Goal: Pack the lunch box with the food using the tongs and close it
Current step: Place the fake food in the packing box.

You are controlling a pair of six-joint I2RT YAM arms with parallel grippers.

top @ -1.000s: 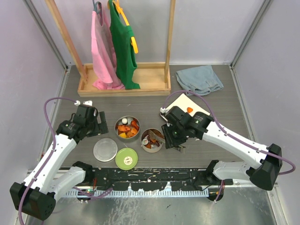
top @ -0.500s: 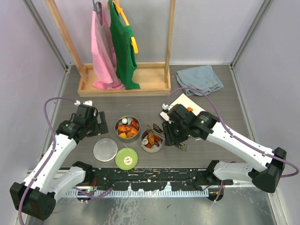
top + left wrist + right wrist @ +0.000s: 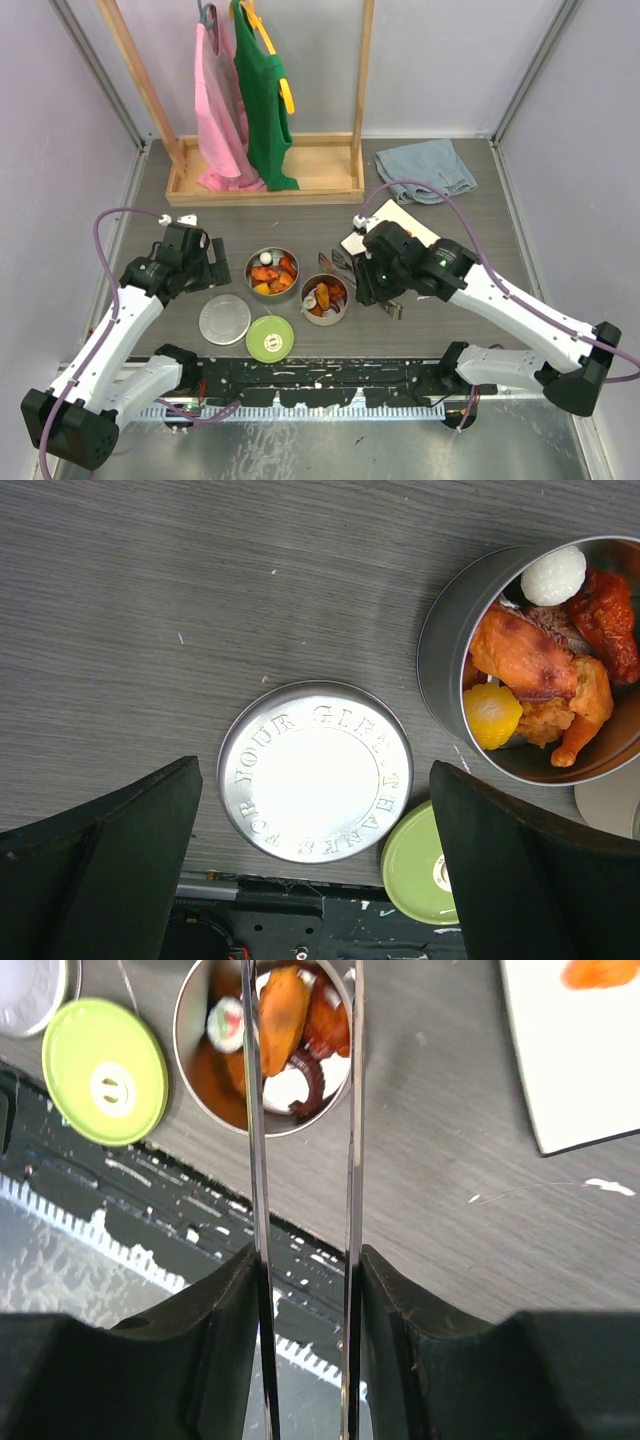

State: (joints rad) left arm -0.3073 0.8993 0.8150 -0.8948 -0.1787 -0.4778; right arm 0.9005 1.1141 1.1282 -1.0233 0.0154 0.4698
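Clamped in the right gripper (image 3: 305,1270), the slim silver metal tongs (image 3: 357,1110) hang, arms slightly spread, over the round steel tin (image 3: 322,321) of orange and brown food chunks (image 3: 283,1005), with the lime-green lid (image 3: 270,338) at its 8 o'clock and the arm-covered white square plate (image 3: 393,214) at 2 o'clock.

1. the tongs (image 3: 252,1130) run off the top edge right of the green lid (image 3: 105,1070); tips unseen.
2. up-left of the green lid, the steel lid (image 3: 25,985) is a corner sliver.
3. far right of it, the white plate (image 3: 580,1070) is cropped.
4. left wrist view: the left tool (image 3: 315,770) hides part of the green lid; the food tin (image 3: 450,670) up-right of it is cropped.
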